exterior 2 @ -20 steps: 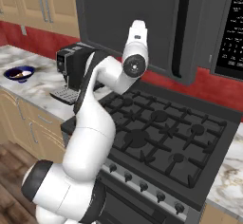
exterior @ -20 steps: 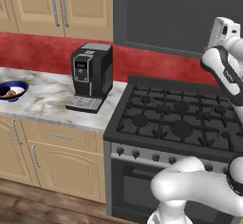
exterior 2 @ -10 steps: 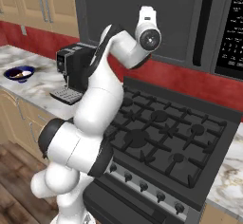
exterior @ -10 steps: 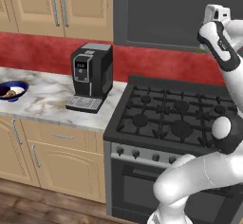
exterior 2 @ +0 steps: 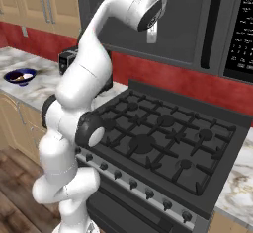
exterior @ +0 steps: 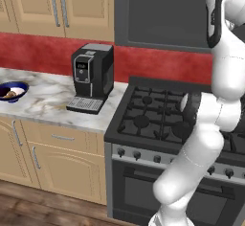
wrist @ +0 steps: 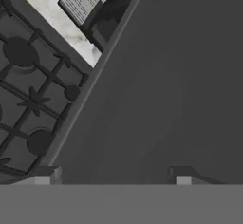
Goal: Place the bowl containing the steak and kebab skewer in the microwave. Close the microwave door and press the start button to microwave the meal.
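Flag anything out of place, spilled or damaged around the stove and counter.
Nothing stands out. The black gas stove has its grates in place, the small black coffee machine stands upright on the marble counter, and the blue-rimmed bowl sits level, nothing spilled.

The microwave door (exterior 2: pixel 163 15) — a big flat dark grey panel with a black vertical strip near its right edge — hangs above the stove, facing the room. To its right shows the microwave (exterior 2: pixel 242 27) with its black keypad panel. In the hand view the door's grey face (wrist: pixel 166 85) spans most of the frame.
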{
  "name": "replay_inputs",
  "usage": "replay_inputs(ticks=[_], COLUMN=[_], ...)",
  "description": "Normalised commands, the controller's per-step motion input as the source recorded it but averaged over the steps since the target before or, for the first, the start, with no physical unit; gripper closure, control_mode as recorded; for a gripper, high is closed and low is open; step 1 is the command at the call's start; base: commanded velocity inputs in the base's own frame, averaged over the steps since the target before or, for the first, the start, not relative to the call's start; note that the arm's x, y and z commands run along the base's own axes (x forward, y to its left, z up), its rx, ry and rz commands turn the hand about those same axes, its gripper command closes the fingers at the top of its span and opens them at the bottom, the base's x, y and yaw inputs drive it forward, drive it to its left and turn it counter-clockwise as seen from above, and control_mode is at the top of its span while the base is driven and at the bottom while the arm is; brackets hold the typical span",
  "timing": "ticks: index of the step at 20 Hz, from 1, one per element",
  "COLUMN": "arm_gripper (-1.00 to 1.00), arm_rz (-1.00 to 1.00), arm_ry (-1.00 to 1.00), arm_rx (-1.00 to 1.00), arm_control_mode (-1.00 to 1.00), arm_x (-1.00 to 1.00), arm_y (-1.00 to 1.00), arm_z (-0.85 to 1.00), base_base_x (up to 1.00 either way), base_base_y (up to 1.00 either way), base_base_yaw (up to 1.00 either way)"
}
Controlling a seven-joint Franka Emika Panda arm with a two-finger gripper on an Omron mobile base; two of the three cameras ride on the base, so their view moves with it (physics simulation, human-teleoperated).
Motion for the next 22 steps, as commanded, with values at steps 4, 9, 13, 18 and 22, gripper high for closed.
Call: replay_inputs(ticks=[4,9,13,18,22], arm_gripper=[-1.00,-1.00,-1.00,-1.00,-1.00], arm_rz=[-0.20,-0.19,-0.18,-0.17,-0.17], arm_ry=[-0.30,-0.47,-0.49,-0.42,-0.32], arm_rx=[-0.25,-0.21,-0.21,-0.19,-0.18], arm_control_mode=[-1.00,-1.00,-1.00,-1.00,-1.00], arm_x=[-0.41,-0.58,-0.54,-0.67,-0.83], arm_y=[0.00,0.25,0.28,0.36,0.44], arm_z=[-1.00,-1.00,-1.00,-1.00,-1.00], base_base_x=[0.00,0.00,0.00,0.00,0.00], base_base_y=[0.00,0.00,0.00,0.00,0.00], base_base_yaw=[0.00,0.00,0.00,0.00,0.00])
